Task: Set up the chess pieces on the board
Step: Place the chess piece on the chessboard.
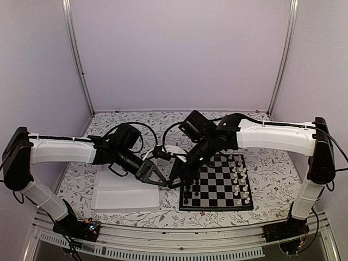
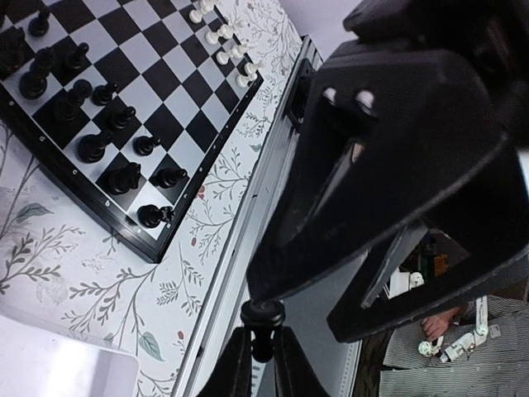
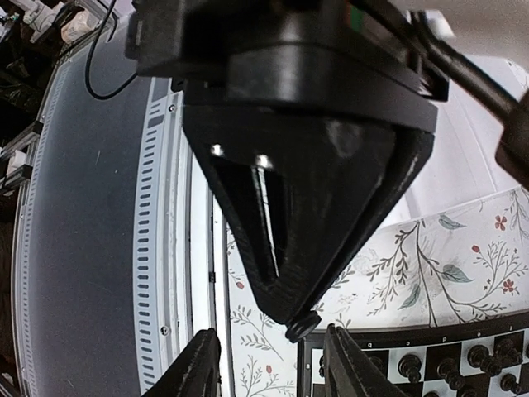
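I held a black chess piece [image 2: 263, 317] clenched in my left claw [image 2: 263, 341], presented to my parted right claw [image 3: 269, 357], evidently for handover.

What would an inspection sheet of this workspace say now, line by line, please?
Surface: table with a flowered cover.
Job's things: board on the table; black pieces along one side.
Clutter: white pieces on the opposite side of the board; white tray beside the board.
Grippers: left gripper, fingers shut on one black piece; right gripper, fingers open, close to it.
Cables: black cables looped above the wrists.
Surroundings: plain walls, metal posts.
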`<control>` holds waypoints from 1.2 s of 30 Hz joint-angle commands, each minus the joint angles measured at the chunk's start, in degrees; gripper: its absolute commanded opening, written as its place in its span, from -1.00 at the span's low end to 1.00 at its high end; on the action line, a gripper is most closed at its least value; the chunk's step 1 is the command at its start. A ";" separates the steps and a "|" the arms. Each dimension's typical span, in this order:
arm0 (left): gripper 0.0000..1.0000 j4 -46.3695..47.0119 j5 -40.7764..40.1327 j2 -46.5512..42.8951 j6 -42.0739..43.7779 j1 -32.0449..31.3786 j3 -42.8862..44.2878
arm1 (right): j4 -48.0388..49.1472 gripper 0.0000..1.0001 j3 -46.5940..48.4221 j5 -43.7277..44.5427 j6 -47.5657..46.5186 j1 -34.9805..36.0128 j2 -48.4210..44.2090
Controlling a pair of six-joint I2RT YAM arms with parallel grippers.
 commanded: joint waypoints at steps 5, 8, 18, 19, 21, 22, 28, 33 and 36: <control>-0.74 0.64 4.34 2.57 1.40 0.85 3.00 | -1.79 -0.12 4.07 2.73 -2.26 1.17 0.89; -0.75 0.40 5.39 3.54 1.73 0.85 3.62 | -1.72 -0.14 4.05 3.58 -2.25 1.25 1.47; -0.76 -1.77 7.51 5.04 3.51 1.68 5.10 | -2.47 -0.08 2.72 5.39 -3.22 1.54 0.66; -0.76 -2.07 7.70 5.18 3.71 1.77 5.25 | -2.45 -0.08 2.54 5.72 -3.35 1.65 0.50; -0.76 -2.60 8.04 5.46 4.16 1.90 5.50 | -2.65 -0.08 2.02 6.47 -3.61 1.77 0.29; -0.76 -2.89 8.22 5.64 4.40 1.90 5.62 | -2.54 -0.07 1.84 6.64 -3.62 1.78 0.21; -0.77 -4.06 9.29 6.57 5.33 1.99 6.31 | -2.40 -0.11 2.00 8.45 -3.79 2.18 1.20; -0.77 -4.71 9.80 7.21 5.85 2.04 6.86 | -2.61 -0.19 2.46 9.55 -3.89 2.55 2.33; -0.77 -4.73 10.09 7.41 6.06 2.08 6.95 | -2.45 -0.23 2.17 10.38 -3.93 2.64 2.21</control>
